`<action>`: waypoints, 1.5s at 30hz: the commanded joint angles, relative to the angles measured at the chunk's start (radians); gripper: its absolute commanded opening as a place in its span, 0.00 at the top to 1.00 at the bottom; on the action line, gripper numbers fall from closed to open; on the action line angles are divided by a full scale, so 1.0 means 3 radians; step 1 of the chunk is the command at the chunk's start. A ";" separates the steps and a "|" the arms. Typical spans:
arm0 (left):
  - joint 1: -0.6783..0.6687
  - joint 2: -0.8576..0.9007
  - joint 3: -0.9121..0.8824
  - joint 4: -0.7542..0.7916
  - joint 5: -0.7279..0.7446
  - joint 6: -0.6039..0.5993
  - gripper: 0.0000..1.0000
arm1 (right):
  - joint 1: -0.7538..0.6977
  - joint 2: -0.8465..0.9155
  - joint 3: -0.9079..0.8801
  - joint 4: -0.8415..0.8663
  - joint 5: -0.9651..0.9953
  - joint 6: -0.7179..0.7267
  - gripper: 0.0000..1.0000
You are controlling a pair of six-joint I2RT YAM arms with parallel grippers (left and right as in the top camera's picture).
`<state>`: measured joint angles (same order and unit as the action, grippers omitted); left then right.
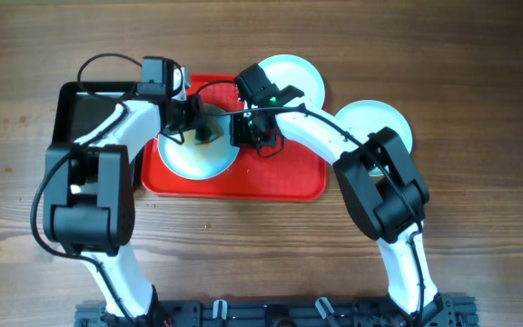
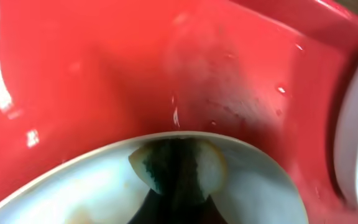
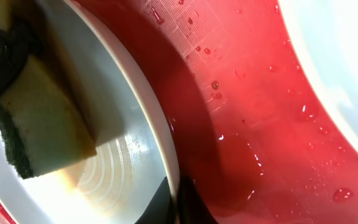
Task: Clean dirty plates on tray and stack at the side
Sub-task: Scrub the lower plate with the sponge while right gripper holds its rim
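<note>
Plate (image 1: 184,159): round, white and shallow, with faint concentric ridges and an orange-brown smear near the centre; it lies on the left half of the tray.
Tray (image 1: 280,177): red plastic with rounded corners and a fine grid texture, beaded with water drops and glossy where wet.
Sponge (image 3: 42,118): a soft pale-yellow block with a dark green scouring face, pressed onto the plate.
Left tool (image 1: 202,132): clamped on the sponge, its dark fingers squeezing the foam at the middle.
Right tool (image 3: 178,202): appears closed on the plate's right rim, one finger on each side, though only the fingertips show.
Second plate (image 1: 293,77): the same white ware, overlapping the tray's far right corner.
Third plate (image 1: 375,118): off the tray, on the wooden worktop (image 1: 479,73) to the right.
Black tray (image 1: 84,109): glossy and rectangular, just left of the red one.
Slip risk: a smooth, wet rim held by a thin pinch could slide free under hard scrubbing.
Tip risk: sponge pressure near the edge could lever the far side up.
Knock risk: a loose plate could skate across the wet plastic into the second plate.
Crowding risk: the two tools work close together over one plate and could clash.
</note>
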<state>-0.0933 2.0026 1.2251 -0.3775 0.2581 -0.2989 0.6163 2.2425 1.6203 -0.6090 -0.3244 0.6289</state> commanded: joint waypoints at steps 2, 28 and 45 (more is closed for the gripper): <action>0.0024 0.0160 -0.0056 -0.0612 -0.1400 -0.0954 0.96 | 0.0020 0.0127 0.0022 -0.0034 -0.0018 0.0000 0.96; 0.0039 0.0159 -0.0055 -0.0479 -0.0841 -0.0577 0.96 | 0.0019 0.0127 0.0022 -0.0020 -0.0018 -0.0001 0.96; 0.0039 0.0159 -0.0055 -0.2154 0.0067 -0.0214 0.96 | 0.0019 0.0127 0.0022 -0.0006 -0.0018 0.0001 0.96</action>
<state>-0.0792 1.9743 1.2804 -0.9958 -0.0154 -0.5114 0.6384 2.2467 1.6203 -0.6060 -0.3569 0.6205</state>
